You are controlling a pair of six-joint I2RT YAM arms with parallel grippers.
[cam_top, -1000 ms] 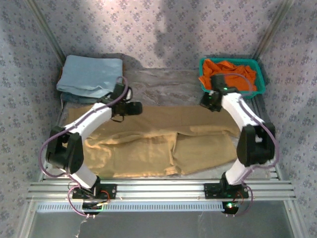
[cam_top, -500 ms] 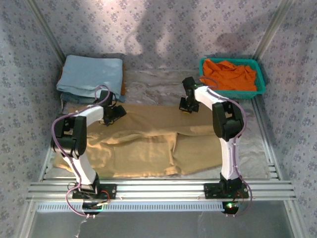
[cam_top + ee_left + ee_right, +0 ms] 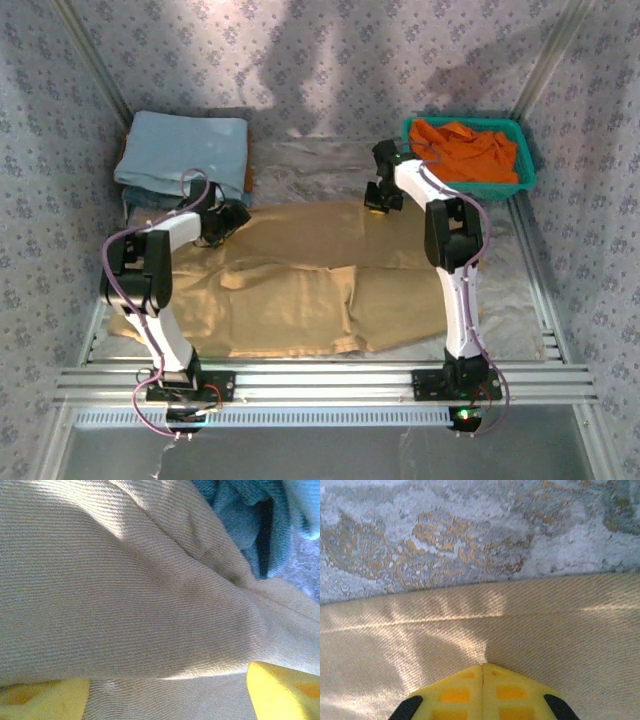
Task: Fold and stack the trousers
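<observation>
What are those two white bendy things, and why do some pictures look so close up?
They are two robot arms bolted to a table. One picture looks down from above; the other two come from cameras on each wrist, close to the cloth. Tan trousers lie spread flat. At the back are a folded blue cloth and a green basket with something orange. The left gripper is open over the trousers, gripping nothing. The right gripper is shut, tip down near the trousers' far edge.
</observation>
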